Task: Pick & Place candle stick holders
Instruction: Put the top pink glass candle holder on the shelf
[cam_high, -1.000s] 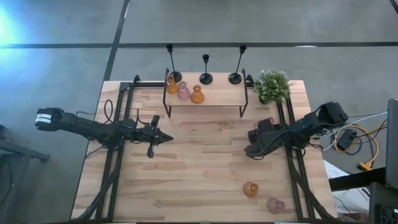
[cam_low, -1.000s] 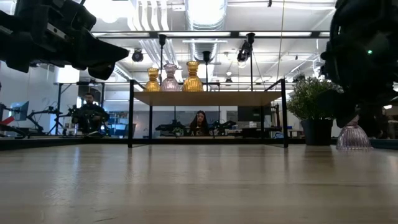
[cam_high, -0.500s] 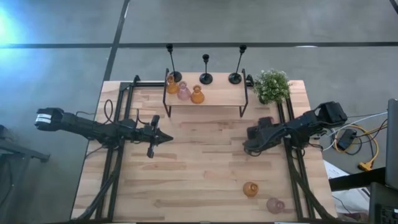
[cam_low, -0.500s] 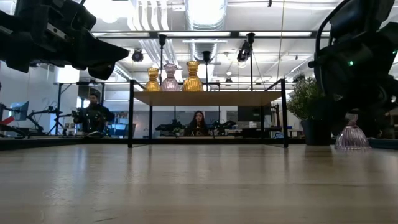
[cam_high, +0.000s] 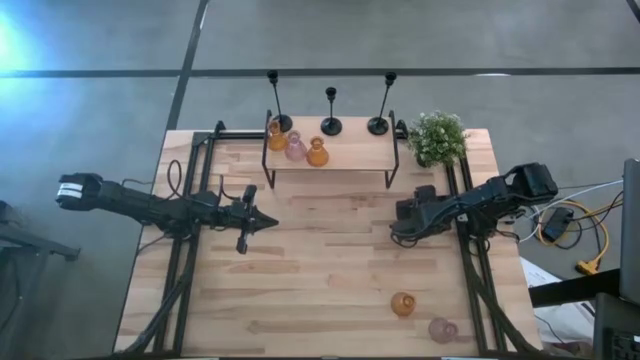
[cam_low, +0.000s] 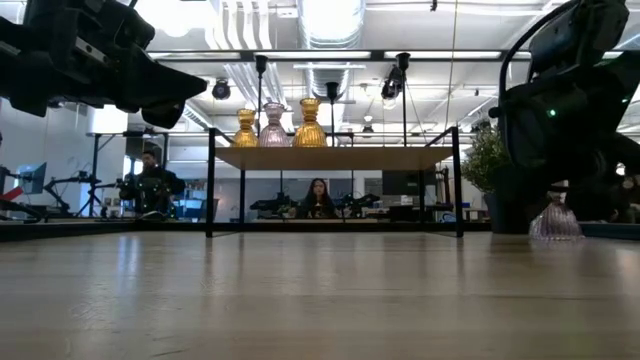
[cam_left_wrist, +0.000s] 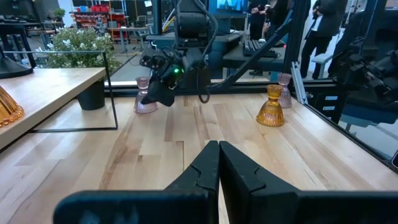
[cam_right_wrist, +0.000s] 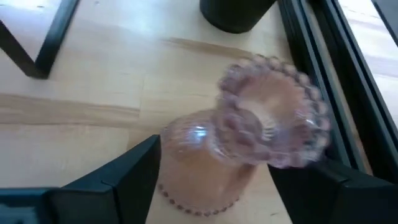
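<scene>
On the worktop the shelf at the far edge carries three glass holders. Near the right edge our right gripper has its jaws apart around a pink glass holder; we judge closing comes next. The left gripper, jaws together, waits at the left side.

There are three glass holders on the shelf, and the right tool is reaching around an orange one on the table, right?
Almost. The three glass holders do sit on the shelf, but the holder between the open fingers of the right tool is pink, not orange. The right wrist view shows it.
</scene>
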